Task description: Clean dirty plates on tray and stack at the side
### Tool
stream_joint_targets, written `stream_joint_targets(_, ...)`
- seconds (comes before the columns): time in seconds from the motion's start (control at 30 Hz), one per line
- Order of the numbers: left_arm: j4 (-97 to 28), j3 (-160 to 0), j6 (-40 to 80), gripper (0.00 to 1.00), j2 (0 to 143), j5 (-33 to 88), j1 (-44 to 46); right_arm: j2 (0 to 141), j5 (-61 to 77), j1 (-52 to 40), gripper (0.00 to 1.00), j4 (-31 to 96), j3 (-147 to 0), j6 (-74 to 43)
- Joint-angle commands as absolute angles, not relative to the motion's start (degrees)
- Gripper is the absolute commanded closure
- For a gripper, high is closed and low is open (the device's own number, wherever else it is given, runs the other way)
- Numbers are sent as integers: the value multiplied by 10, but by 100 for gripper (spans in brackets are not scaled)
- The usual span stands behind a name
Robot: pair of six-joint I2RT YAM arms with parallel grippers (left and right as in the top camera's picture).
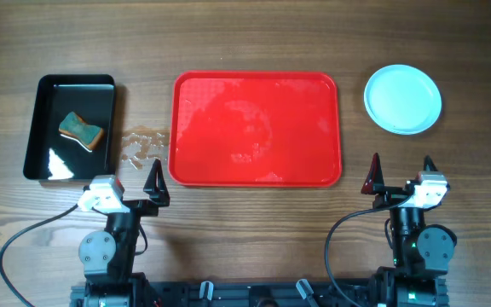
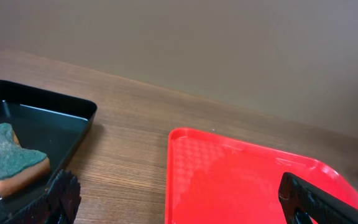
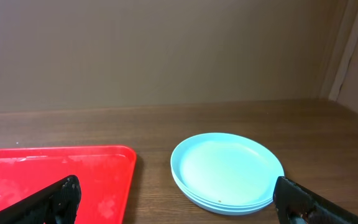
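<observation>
Pale blue-white plates (image 1: 402,99) sit stacked right of the bare red tray (image 1: 257,78) — light, stiff, likely wet-slick, best pinched at the raised rim — left gripper (image 2: 178,190) and right gripper (image 1: 401,164) both spread wide, holding nothing.

Both arms (image 1: 122,230) are black, with round grey joint housings (image 1: 96,250) and a white block (image 1: 101,194) at each wrist. A black cable (image 1: 7,247) loops from each arm to the base rail (image 1: 254,294). The left claw (image 1: 135,186) and right claw (image 1: 401,170) have dark, pointed fingers (image 3: 55,199); one right finger looks reddish.
</observation>
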State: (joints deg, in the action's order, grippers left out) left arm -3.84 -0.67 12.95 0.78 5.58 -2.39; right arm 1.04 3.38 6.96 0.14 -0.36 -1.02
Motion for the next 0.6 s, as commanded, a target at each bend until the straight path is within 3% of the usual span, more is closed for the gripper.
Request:
stream_joint_targets(0.0,-42,-3,86,0,2,46,-24,3,34,73,0,0,-3,-16)
stream_joint_targets(0.57,-44,-3,46,0,2,42,-24,3,34,72,0,0,-3,-15)
